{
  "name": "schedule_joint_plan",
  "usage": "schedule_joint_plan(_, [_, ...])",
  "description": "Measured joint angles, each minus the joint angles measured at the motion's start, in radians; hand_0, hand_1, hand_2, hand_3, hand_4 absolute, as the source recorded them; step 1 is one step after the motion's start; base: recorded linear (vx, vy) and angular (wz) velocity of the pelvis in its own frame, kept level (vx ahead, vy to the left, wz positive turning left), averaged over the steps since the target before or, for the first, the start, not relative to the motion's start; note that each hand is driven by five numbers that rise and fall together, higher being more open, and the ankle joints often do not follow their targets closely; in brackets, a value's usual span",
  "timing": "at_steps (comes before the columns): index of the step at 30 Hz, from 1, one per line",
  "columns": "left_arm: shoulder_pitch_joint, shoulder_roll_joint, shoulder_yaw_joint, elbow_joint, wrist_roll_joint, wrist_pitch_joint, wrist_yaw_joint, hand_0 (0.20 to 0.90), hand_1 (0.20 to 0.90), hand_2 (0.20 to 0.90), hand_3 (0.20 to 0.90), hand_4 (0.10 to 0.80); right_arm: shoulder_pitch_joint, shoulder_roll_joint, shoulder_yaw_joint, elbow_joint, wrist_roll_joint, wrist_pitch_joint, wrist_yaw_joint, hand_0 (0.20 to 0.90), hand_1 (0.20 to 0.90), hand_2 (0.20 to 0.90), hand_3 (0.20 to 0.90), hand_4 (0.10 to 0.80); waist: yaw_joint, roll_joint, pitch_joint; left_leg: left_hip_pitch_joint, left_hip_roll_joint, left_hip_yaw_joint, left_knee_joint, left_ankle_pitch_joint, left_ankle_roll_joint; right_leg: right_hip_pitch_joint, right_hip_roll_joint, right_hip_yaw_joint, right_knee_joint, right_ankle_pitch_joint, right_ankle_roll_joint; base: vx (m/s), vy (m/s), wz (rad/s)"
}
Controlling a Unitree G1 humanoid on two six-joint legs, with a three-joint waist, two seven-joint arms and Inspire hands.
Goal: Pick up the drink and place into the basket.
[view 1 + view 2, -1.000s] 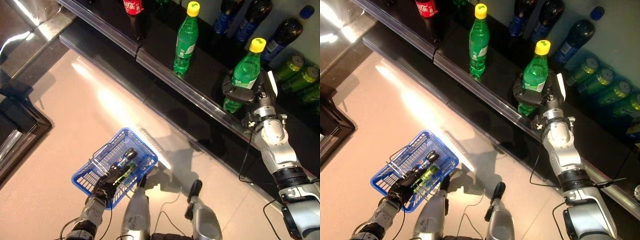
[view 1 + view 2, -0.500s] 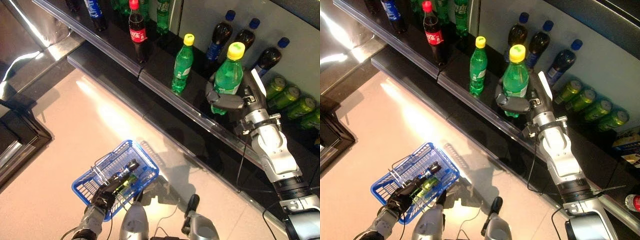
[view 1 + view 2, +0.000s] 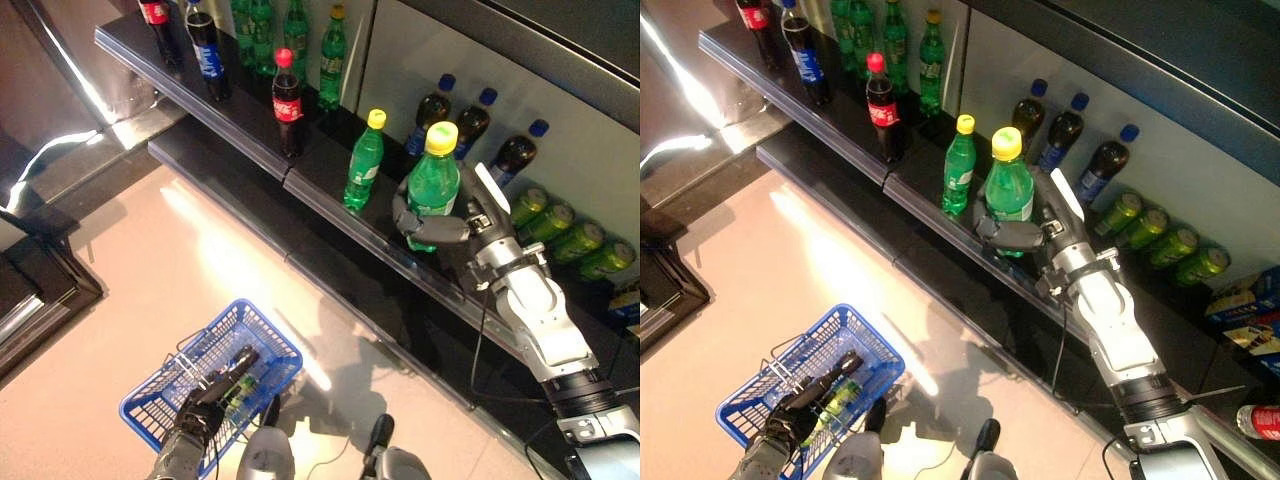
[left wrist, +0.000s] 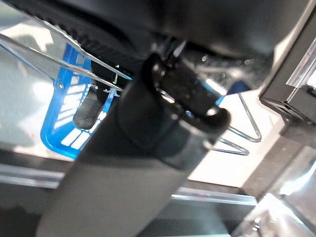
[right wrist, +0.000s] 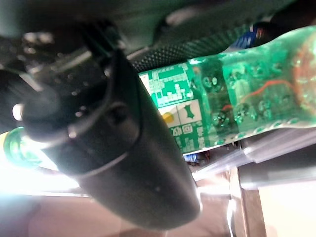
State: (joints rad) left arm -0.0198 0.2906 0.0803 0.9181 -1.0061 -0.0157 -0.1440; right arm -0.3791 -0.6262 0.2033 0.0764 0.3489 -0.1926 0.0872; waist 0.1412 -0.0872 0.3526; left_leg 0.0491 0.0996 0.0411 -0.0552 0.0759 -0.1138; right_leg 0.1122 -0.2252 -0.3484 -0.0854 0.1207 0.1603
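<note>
Right hand [image 3: 440, 222]: fingers curled round the lower body of a green bottle [image 3: 431, 190] with a yellow cap. The bottle is upright, held over the front part of the lower shelf [image 3: 330, 200], toward 2 o'clock in the left eye view. The right wrist view confirms the grasp: the thumb lies across the label and the bottle's green body shows past it.

Left hand [image 3: 205, 402]: at 7 o'clock, closed on the wire handle [image 4: 64, 61] of a blue basket [image 3: 170, 395]. The basket hangs from that handle above the pale floor [image 3: 150, 270]. One drink bottle [image 3: 836, 402] with a green label lies inside it, partly hidden by the hand.

Shelf contents, lower shelf: a second green bottle with yellow cap [image 3: 364, 160] stands just beside the held one, on its 9 o'clock side. A cola bottle with red cap [image 3: 288, 105] stands further along toward 10 o'clock. Three dark bottles with blue caps [image 3: 470, 122] stand in a row against the back wall behind the held bottle. Green cans [image 3: 560, 225] stand upright at 3 o'clock.

Upper left of the shelf, at 11 o'clock: more bottles, among them a dark one with a blue label [image 3: 207, 55] and several green ones [image 3: 290, 30].

The held bottle and the basket are well apart.
</note>
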Motion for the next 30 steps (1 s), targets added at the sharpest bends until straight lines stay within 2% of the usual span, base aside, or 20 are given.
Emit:
schedule_joint_plan(5, [0.039,0.006,-0.011,-0.059,-0.045,0.001,-0.002,0.300,0.300,0.300,0.200,0.100,0.005,0.015,0.061,0.000,-0.044,0.000,-0.002,0.300,0.300,0.300,0.200,0.100,0.032,-0.011,-0.028,-0.001,0.000,-0.012,-0.001,0.000,0.000,0.007,0.000,-0.008,0.000,-0.002,0.001,0.005,-0.054,0.08])
schedule_joint_plan(12, [0.071,0.023,-0.086,-0.264,-0.182,0.034,-0.044,0.300,0.300,0.300,0.200,0.100,0.011,0.048,0.124,0.000,-0.108,0.000,-0.053,0.300,0.300,0.300,0.200,0.100,0.104,-0.045,-0.051,-0.019,-0.002,-0.041,-0.001,0.007,-0.002,0.010,0.001,-0.038,0.000,-0.005,0.001,0.013,-0.043,0.13])
schedule_joint_plan(17, [0.073,0.031,-0.146,-0.403,-0.255,0.072,-0.045,0.300,0.300,0.300,0.200,0.100,0.011,0.048,0.149,-0.001,-0.182,0.000,-0.094,0.300,0.300,0.300,0.200,0.100,0.110,-0.048,-0.053,-0.036,-0.004,-0.077,-0.002,0.018,-0.003,0.016,0.003,-0.068,0.000,-0.008,0.001,0.016,-0.003,0.18])
schedule_joint_plan(24, [0.088,0.073,-0.232,-0.566,-0.273,0.121,-0.048,0.300,0.300,0.300,0.200,0.100,0.011,0.048,0.176,-0.001,-0.194,0.000,-0.133,0.300,0.300,0.300,0.200,0.100,0.135,-0.048,-0.053,-0.037,-0.004,-0.092,-0.018,0.029,-0.003,0.020,0.004,-0.086,-0.001,-0.011,0.002,-0.002,-0.002,0.08])
schedule_joint_plan(30, [0.099,0.104,-0.255,-0.682,-0.274,0.149,-0.071,0.300,0.300,0.300,0.200,0.100,0.011,0.050,0.204,-0.001,-0.194,-0.001,-0.137,0.300,0.300,0.300,0.200,0.100,0.144,-0.048,-0.053,-0.036,-0.005,-0.094,-0.020,0.029,-0.003,0.019,0.004,-0.087,-0.001,-0.013,0.003,0.000,0.005,0.00])
